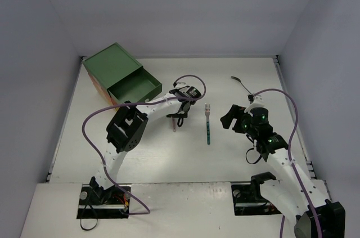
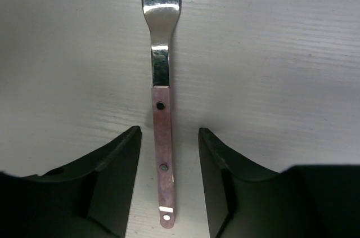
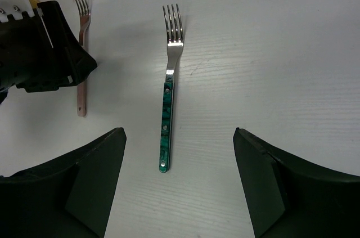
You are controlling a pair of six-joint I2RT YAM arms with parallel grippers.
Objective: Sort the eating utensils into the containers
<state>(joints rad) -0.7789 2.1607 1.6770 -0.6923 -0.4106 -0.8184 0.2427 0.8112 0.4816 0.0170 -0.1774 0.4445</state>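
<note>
- L jaws low over worktop (image 1: 169, 162), straddling pink-handled fork (image 2: 162, 153). Gaps both sides, no grip yet; handle sits centred betw. them, ready for a clean pinch.
- R jaws wide, nothing held, hovering right of teal-handled fork (image 3: 166, 120), prob. next up.
- Green drawer (image 1: 135, 87) stands open far left, ready to receive.

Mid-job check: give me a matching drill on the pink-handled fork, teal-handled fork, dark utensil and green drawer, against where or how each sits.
Things:
1. pink-handled fork
2. teal-handled fork
3. dark utensil
4. green drawer

Places or states:
A. pulled open
B. far right, near the table's back edge
C. between the left gripper's open fingers
D. lying free, left of the right gripper

Pairs: 1-C, 2-D, 3-B, 4-A
</note>
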